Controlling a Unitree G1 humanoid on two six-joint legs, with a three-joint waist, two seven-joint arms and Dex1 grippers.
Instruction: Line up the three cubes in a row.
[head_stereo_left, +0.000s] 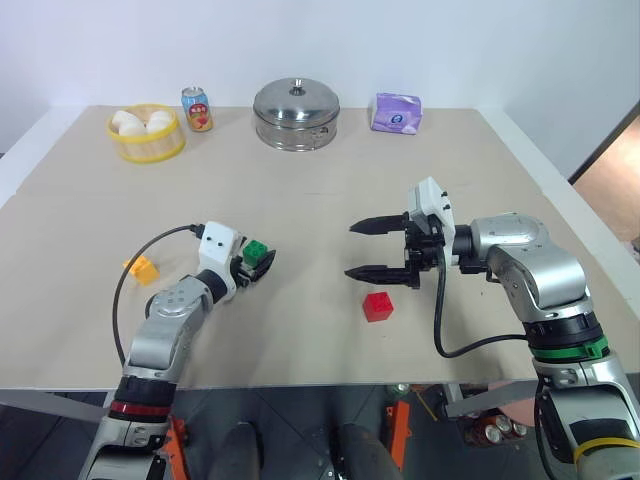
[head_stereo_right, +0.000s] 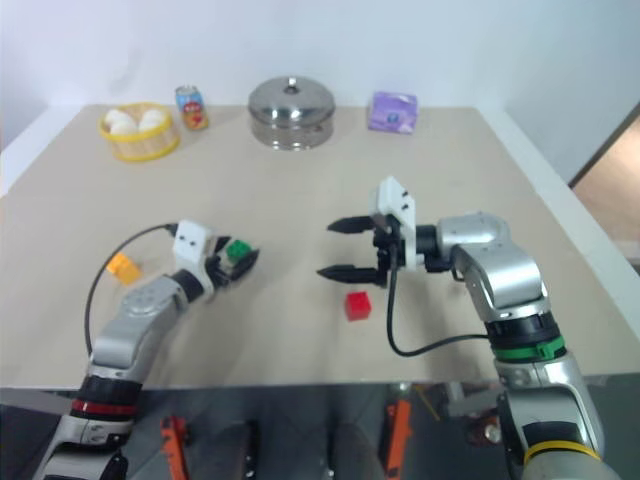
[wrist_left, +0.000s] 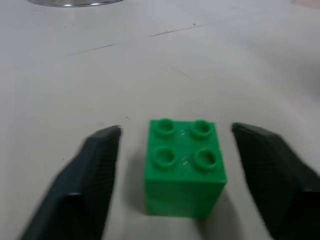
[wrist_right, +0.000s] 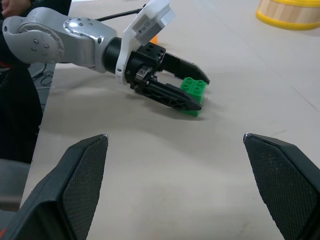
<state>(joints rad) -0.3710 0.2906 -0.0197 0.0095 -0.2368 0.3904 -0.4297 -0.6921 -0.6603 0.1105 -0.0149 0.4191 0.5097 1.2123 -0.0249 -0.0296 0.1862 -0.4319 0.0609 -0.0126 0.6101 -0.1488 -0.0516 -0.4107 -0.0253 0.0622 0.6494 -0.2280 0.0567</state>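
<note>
Cubes, 3 of them, studded, spread across the near half of the table (head_stereo_left: 300, 200), not yet in a row. Green cube (head_stereo_left: 257, 250) upright on the tabletop, studs up, sitting between the 2 black fingers (wrist_left: 90, 175) of the left gripper (wrist_left: 175, 170); a visible gap on each side in the left wrist view, so fingers part-spread around it, not pinching. Yellow-orange cube (head_stereo_left: 142, 268) at about 9 o'clock from the green one, well apart from it, beside the left arm's black cable. Red cube (head_stereo_left: 378, 305) at about 4 o'clock from the green one, resting free on the table, just below the right gripper (head_stereo_left: 372, 250). Right gripper spread wide, empty, pointing toward the left gripper, raised above the surface, fingers stacked one over the other. Along the far edge, at 12 o'clock: yellow basket (head_stereo_left: 146, 146) with white eggs, soda can (head_stereo_left: 197, 109) just beside it, lidded steel pot (head_stereo_left: 296, 113) in the middle, purple packet (head_stereo_left: 397, 113) farther toward 1 o'clock.
</note>
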